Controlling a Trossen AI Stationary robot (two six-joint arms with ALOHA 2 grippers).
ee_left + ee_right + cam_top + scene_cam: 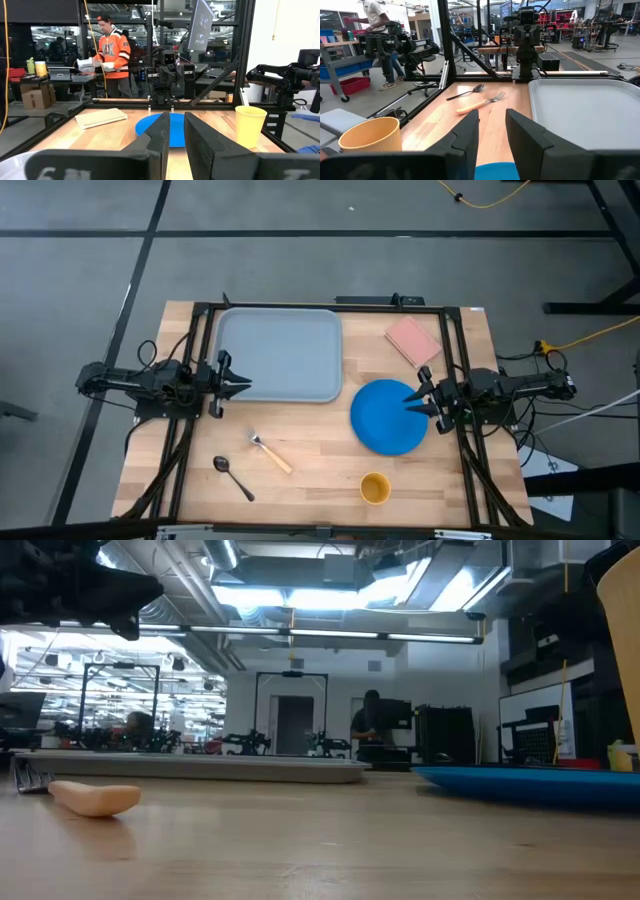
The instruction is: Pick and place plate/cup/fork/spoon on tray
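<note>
The blue plate lies flat on the table at the right. The grey-blue tray lies at the far left. The fork and the dark spoon lie near the front left. The yellow-orange cup stands upright near the front edge. My left gripper is open and empty over the tray's near left corner. My right gripper is open and empty over the plate's right edge, and the plate shows below its fingers in the right wrist view.
A pink square pad lies at the far right, beside the tray. A black frame runs around the table's edges. Bare wood lies between the fork and the plate. People stand in the room beyond the table.
</note>
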